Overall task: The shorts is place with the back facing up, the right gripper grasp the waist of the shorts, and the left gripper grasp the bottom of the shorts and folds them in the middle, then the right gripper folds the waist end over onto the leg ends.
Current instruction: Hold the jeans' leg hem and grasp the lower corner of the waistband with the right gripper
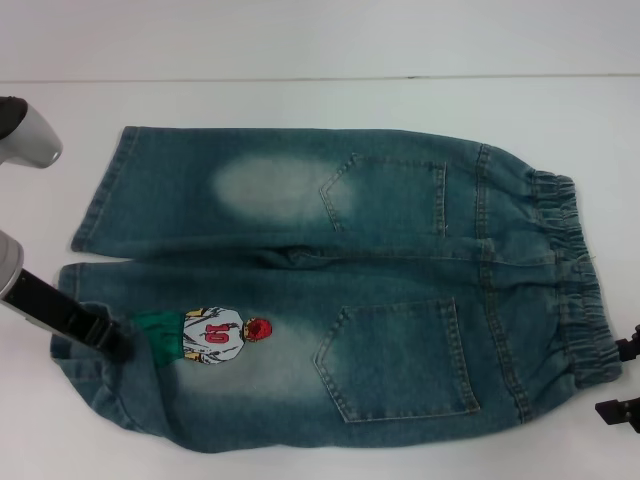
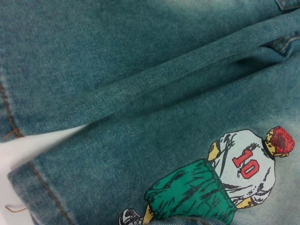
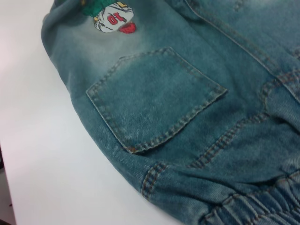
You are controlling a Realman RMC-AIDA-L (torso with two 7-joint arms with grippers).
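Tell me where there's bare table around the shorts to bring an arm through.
The table is bare in a wide band beyond the far leg of the shorts, and in a thin strip along their near edge. It is crowded at both ends: the left gripper sits on the near leg's hem, the right gripper beside the waistband.

A plain test or lab-like setup is showing here rather than a home: a bare, smooth white desk [image 1: 300,100] is filling the whole head view, meeting a blank pale wall [image 1: 320,35] behind, with only faded blue denim shorts [image 1: 400,250] lying spread flat on it.
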